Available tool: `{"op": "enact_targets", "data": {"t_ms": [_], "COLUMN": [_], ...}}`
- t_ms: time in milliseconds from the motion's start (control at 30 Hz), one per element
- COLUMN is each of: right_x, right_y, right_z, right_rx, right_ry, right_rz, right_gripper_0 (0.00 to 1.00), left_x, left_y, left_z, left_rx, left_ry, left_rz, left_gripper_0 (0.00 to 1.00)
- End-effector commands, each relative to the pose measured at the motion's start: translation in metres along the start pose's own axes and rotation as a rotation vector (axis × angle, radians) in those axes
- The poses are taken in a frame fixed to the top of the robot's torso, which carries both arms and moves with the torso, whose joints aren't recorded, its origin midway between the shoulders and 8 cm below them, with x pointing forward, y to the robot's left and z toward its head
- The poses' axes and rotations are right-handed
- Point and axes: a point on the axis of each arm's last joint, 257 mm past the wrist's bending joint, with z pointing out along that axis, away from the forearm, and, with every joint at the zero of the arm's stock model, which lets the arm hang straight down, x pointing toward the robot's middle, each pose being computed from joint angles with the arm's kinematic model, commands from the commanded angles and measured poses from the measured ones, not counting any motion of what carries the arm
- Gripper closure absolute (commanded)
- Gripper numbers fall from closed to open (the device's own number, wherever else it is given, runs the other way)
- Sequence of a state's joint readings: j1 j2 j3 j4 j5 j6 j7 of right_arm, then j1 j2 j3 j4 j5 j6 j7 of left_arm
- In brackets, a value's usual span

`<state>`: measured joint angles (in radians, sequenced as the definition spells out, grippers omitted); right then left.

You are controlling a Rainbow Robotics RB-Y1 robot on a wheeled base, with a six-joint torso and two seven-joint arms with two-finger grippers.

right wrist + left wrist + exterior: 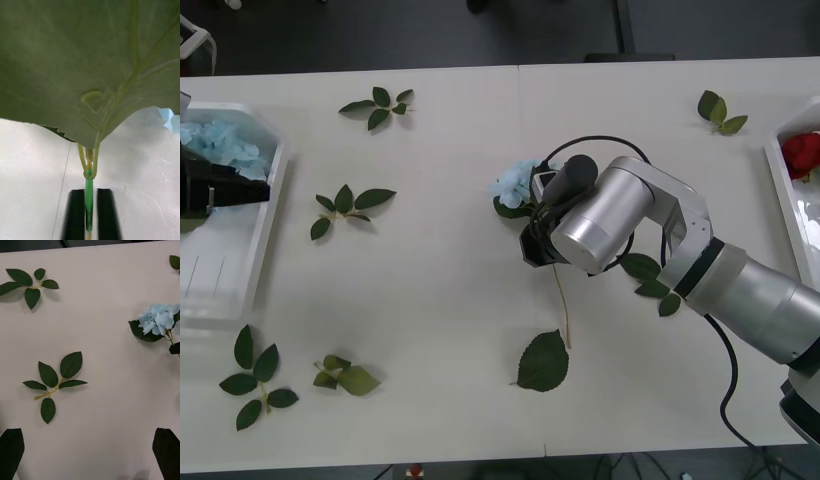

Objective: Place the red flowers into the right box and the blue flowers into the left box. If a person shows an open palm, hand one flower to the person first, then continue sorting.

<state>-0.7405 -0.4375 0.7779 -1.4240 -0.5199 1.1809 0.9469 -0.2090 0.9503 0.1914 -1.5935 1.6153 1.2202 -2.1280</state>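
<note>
One blue flower point(515, 185) lies near the table's middle, its stem point(563, 305) trailing toward the front edge. My right gripper point(537, 243) is down over that stem just behind the bloom. In the right wrist view its black fingers point(78, 213) are closed in on the green stem point(89, 198), under a broad leaf point(82, 56). The left box point(220, 270) at far left holds blue flowers point(220, 140). My left gripper point(250, 188) hovers over it, open, with fingers point(11, 450) wide apart and nothing between them. A red flower point(802, 152) lies in the right box point(784, 195).
Loose green leaf sprigs lie scattered: one at the back point(380, 105), one left of centre point(345, 208), two near the front left point(255, 385) point(345, 378), one at the back right point(720, 110). A single large leaf point(543, 362) rests by the stem's end.
</note>
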Motion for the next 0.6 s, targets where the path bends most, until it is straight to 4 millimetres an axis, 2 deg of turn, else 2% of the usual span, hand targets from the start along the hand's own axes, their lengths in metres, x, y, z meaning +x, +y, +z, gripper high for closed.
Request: {"op": "enact_targets", "data": {"t_ms": [33, 233, 333, 500, 600], "right_x": [-0.036, -0.065, -0.087, -0.115, -0.129], "right_y": [0.014, 0.000, -0.008, -0.021, -0.016], "right_z": [-0.018, -0.052, -0.081, -0.122, -0.150], "right_rx": [-0.043, -0.171, -0.254, -0.366, -0.475], "right_ry": [-0.057, -0.078, -0.116, -0.180, -0.236], "right_rz": [0.020, 0.042, 0.033, 0.009, -0.025], "right_gripper_0": [1.00, 1.00, 1.00, 1.00, 1.00], "left_x": [-0.010, -0.011, -0.011, -0.002, 0.003], "left_y": [-0.031, -0.065, -0.085, -0.121, -0.141], "left_z": [0.012, 0.039, 0.052, 0.068, 0.071], "left_rx": [0.039, 0.101, 0.150, 0.245, 0.303], "left_ry": [-0.088, -0.193, -0.251, -0.314, -0.356], "left_rz": [0.145, 0.210, 0.239, 0.240, 0.228], "left_gripper_0": [0.00, 0.00, 0.00, 0.00, 0.00]}}
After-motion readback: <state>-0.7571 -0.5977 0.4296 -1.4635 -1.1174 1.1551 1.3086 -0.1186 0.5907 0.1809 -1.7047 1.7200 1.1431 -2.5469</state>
